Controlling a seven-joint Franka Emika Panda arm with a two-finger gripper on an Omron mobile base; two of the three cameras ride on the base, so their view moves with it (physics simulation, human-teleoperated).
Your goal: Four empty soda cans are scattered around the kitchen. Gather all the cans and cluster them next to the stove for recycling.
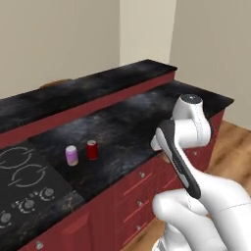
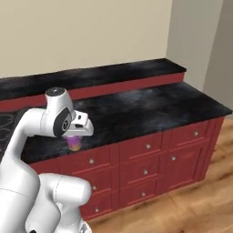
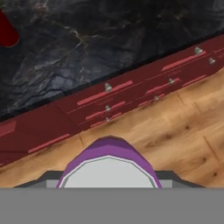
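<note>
My gripper (image 2: 74, 139) is shut on a purple soda can (image 2: 74, 144) that hangs below the hand, near the counter's front edge. Seen from the hand, this can (image 3: 108, 162) shows its silver top between the dark fingertips (image 3: 49, 176), with floor beneath it. On the black counter stand another purple can (image 1: 72, 155) and a red can (image 1: 92, 149), side by side just right of the stove (image 1: 22, 182). The red can (image 3: 6, 32) also sits in the hand view's top left corner.
The black marbled counter (image 1: 132, 122) stretches right to a corner, with a raised ledge (image 1: 88, 88) behind it. Dark red drawers (image 2: 150, 159) run below the front edge. Light wood floor (image 2: 191, 209) lies in front of them.
</note>
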